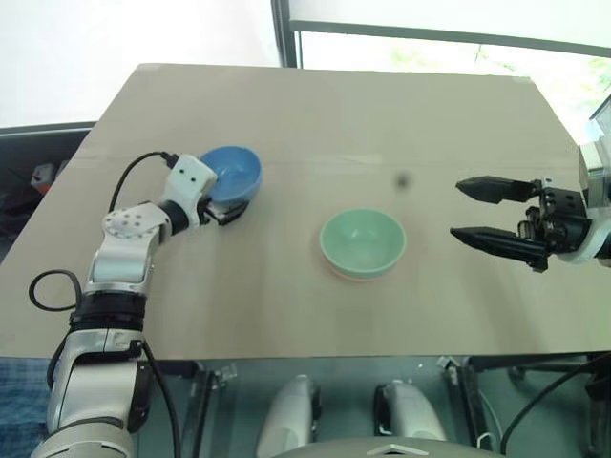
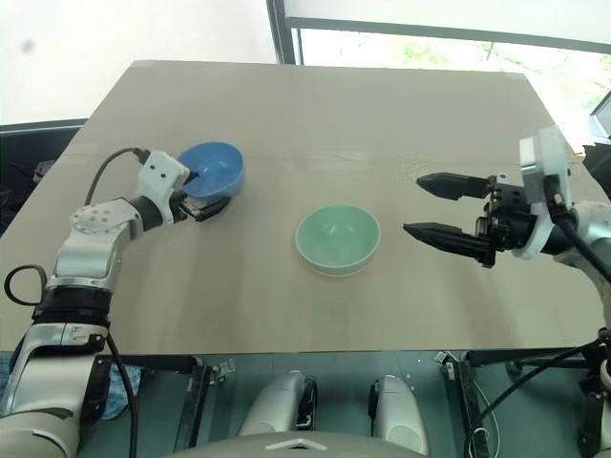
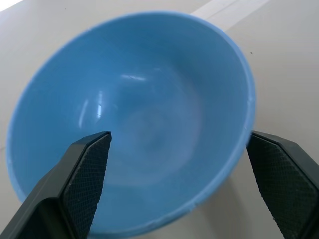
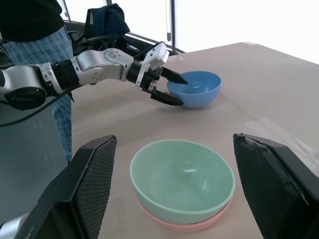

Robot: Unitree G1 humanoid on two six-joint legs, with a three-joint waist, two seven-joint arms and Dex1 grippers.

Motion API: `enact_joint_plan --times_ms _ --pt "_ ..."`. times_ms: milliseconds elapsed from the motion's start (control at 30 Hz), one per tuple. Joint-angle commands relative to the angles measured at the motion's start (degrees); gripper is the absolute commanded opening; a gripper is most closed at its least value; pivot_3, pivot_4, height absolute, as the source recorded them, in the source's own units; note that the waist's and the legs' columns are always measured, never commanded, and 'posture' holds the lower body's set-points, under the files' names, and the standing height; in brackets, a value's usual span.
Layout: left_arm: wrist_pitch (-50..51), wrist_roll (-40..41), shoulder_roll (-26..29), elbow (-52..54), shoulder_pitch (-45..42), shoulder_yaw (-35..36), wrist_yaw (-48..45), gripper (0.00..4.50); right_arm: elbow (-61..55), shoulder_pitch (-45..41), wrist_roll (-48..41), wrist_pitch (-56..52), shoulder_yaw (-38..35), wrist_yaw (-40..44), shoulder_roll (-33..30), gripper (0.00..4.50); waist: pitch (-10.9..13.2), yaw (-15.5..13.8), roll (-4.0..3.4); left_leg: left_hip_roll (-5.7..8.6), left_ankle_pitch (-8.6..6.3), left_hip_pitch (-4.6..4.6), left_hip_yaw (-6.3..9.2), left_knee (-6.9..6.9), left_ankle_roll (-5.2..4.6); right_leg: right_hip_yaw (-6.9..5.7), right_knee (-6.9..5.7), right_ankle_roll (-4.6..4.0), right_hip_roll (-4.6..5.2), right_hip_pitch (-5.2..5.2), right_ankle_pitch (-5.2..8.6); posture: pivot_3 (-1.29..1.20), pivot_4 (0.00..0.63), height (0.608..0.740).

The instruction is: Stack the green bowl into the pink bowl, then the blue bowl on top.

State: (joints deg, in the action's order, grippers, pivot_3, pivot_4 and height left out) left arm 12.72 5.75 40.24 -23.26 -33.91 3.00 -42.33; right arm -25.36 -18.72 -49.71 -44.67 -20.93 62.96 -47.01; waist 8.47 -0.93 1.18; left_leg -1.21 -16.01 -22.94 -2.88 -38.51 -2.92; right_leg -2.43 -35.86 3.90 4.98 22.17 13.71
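Robot lab or test room, plain tan table (image 1: 286, 124), large window (image 1: 449, 48), dark chair (image 4: 107, 20)

Glossy smooth blue bowl (image 3: 134, 119)

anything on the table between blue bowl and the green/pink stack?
Nothing: bare table between the blue bowl and green bowl, seen in the left eye view.

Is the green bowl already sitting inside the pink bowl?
Yes, the green bowl sits nested in the pink bowl, whose rim peeks out beneath it.
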Motion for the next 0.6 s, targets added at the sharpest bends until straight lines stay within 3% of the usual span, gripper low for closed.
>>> enact_joint_plan --times_ms 33,100,200,500,600 --pt "-3.46 -1.04 -0.38 -1.72 -2.73 -1.19 -1.24 4.5 -1.93 0.12 -0.64 1.69 -0.54 -1.05 -1.17 3.9 0.0 0.02 0.0 0.0 0.0 0.0 0.0 -0.01 0.0 0.0 0.0 0.0 0.0 0.0 0.0 0.0 0.15 0.74" --pt "-4.21 -1.09 -0.62 -2.91 -3.64 -1.91 -2.24 4.5 -2.06 0.55 -0.45 2.07 -0.44 -1.56 -1.15 3.9 0.0 0.09 0.0 0.0 0.0 0.01 0.0 -0.03 0.0 0.01 0.0 0.0 0.0 0.0 0.0 0.0 0.15 0.74" --pt "-5.94 -1.58 -1.05 -5.14 -5.35 -2.85 -3.79 3.75 -2.36 1.1 -0.11 2.84 -0.01 -2.15 -1.01 3.97 0.0 0.1 0.0 0.0 0.0 0.01 0.0 -0.03 0.0 0.0 -0.01 0.0 -0.02 0.0 0.0 0.0 0.15 0.74" --pt "-9.58 -3.43 -1.38 -10.56 -8.96 -4.16 -5.94 0.1 -2.42 2.65 -0.13 4.47 -0.27 -3.12 -1.45 3.97 0.01 0.1 0.02 0.0 0.0 0.0 0.0 -0.06 0.0 0.0 -0.02 0.01 -0.02 0.0 0.0 0.0 0.15 0.74" --pt "-10.43 -4.13 -1.66 -12.29 -10.24 -4.53 -6.17 0.1 -2.59 3.36 -0.06 4.94 -0.3 -3.33 -1.57 3.97 0.01 0.05 0.02 0.01 0.0 0.0 -0.01 -0.06 0.0 -0.01 -0.01 0.01 -0.03 0.0 0.0 0.0 0.15 0.74"
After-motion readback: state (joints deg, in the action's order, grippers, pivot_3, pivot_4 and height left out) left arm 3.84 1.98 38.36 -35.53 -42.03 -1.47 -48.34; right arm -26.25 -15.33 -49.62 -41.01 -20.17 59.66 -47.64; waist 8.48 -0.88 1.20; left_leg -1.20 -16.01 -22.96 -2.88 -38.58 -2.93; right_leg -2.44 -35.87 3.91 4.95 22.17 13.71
